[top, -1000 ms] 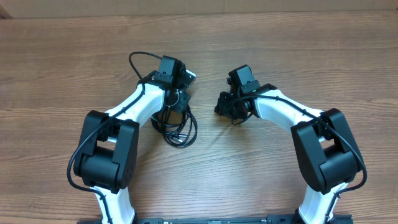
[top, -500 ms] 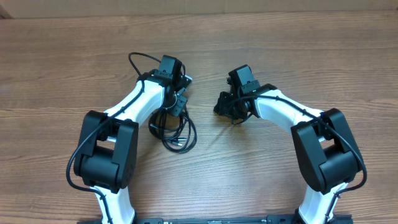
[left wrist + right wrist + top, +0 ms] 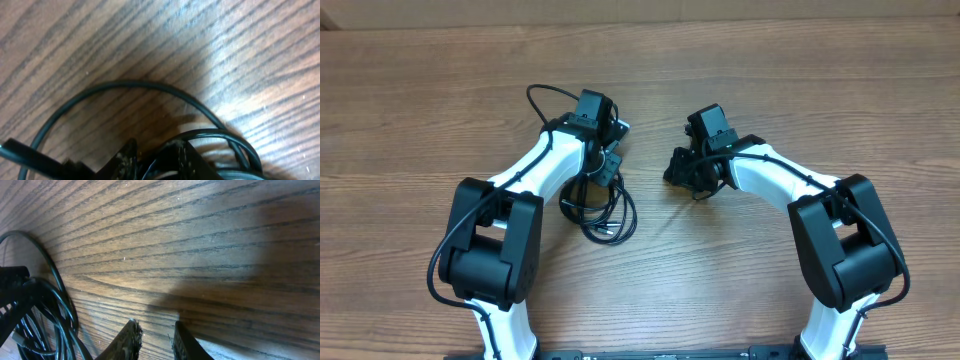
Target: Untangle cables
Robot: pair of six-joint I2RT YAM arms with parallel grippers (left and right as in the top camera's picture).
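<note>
Jaws of your right gripper [image 3: 154,339] stand a little apart. Between the two fingertips [image 3: 131,338] you see only the grain of the wooden table [image 3: 770,70], so they pinch nothing. Your left gripper [image 3: 155,156] also shows a narrow gap between its tips, but this gap is dark and a black cord runs close against the tip on the picture's right side. You cannot tell whether something is caught there.

The cables [image 3: 605,208] lie together as one loose black coil on the table, under the left gripper and a little toward the robot's base from it. In the left wrist view one loop makes a wide arc over the wood. The right gripper is near the coil but apart from it, and in its wrist view the cords lie at the left edge.
</note>
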